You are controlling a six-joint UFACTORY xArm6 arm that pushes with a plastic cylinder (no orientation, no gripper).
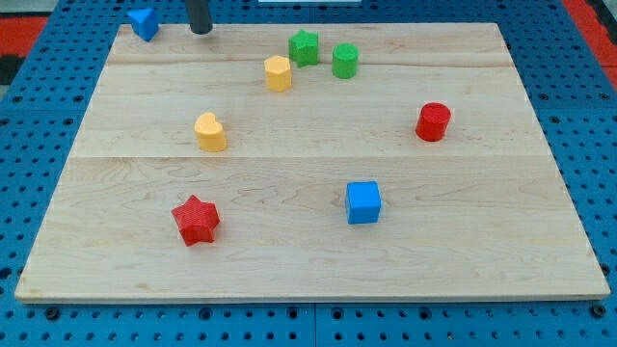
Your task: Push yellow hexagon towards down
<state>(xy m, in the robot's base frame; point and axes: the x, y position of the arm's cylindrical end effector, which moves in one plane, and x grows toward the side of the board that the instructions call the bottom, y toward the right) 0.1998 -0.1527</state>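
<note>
The yellow hexagon (278, 73) stands on the wooden board (308, 241) near the view's top, just left of and below a green star (304, 47). My tip (201, 30) is at the board's top edge, well to the left of and above the yellow hexagon, apart from it. A blue block (143, 22) sits left of my tip at the top left corner.
A green cylinder (345, 61) stands right of the green star. A yellow heart-like block (210, 132) lies left of centre. A red cylinder (433, 122) is at the right, a blue cube (363, 202) lower centre, a red star (196, 220) lower left.
</note>
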